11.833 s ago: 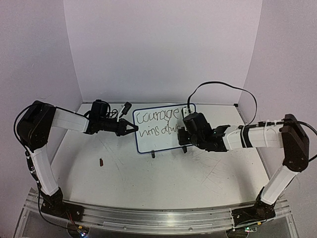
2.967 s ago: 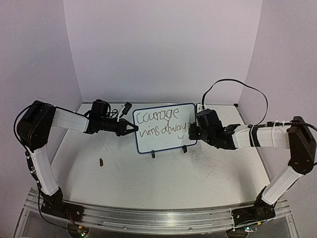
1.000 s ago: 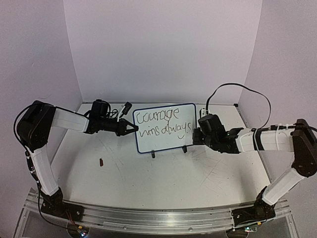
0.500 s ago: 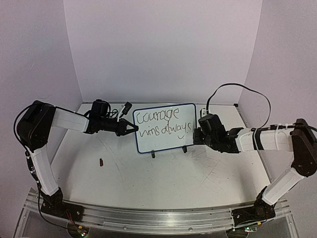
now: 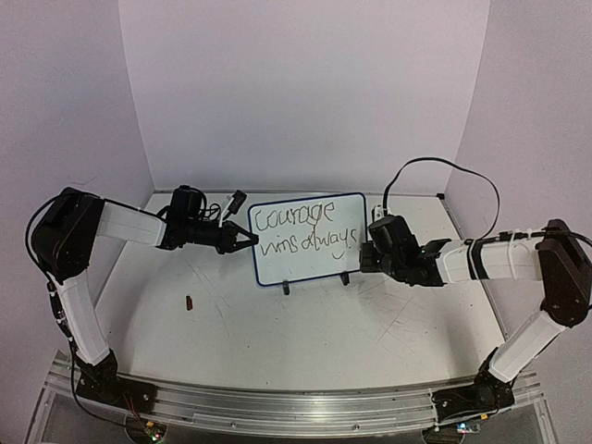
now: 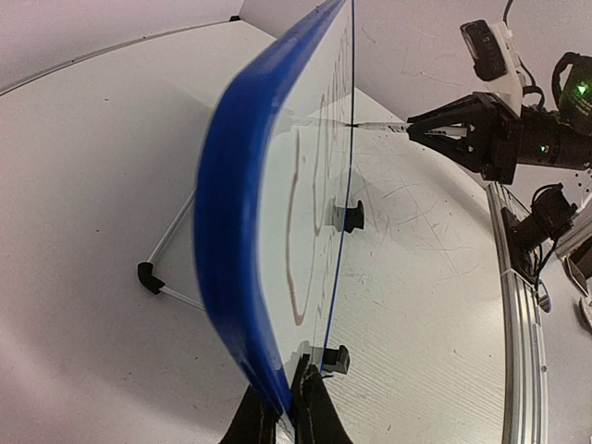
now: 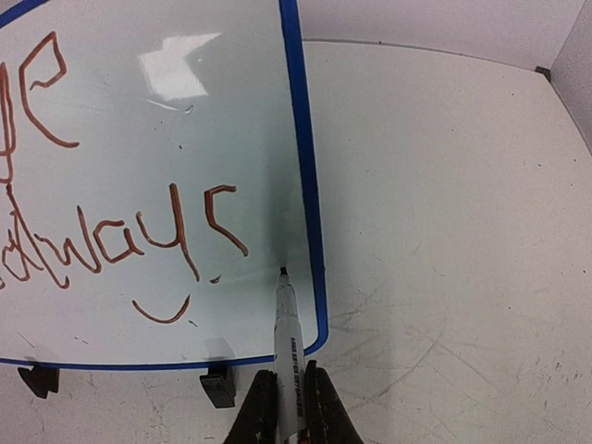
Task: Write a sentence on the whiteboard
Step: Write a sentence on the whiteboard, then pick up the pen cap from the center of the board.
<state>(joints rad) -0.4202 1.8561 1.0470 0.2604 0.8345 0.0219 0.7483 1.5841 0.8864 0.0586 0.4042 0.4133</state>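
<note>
1. Left gripper (image 6: 285, 400): we find its jaws closed on the blue frame at the left edge of the whiteboard (image 5: 305, 266). The board stands upright on its black clip feet (image 7: 218, 387) and runs away directly ahead of those fingers.
2. Right gripper (image 7: 289, 387): its jaws are closed round a marker (image 7: 286, 335), which projects straight ahead of the fingertips toward the board face.
3. The marker tip sits low on the board, just inside the frame's right side and right of the final "s". We cannot tell whether it touches the surface.
4. The sentence (image 5: 303, 231) reads "Courage" above "wins always", with a small curve (image 7: 162, 313) beneath. It lies ahead and to the left of the right gripper.
5. Judgement: the wording looks complete. The step in hand appears to be a closing mark or the lift-off.
6. Recommendation: any final dot should be pressed lightly and briefly along the marker's own axis. The board is gripped only at the edge farthest from the tip, so a hard push could swing it back on its feet.
7. Recommendation: draw the marker straight back, never sideways, to avoid a stray stroke across "always". The left grip should hold firm until the tip is well apart from the board.
</note>
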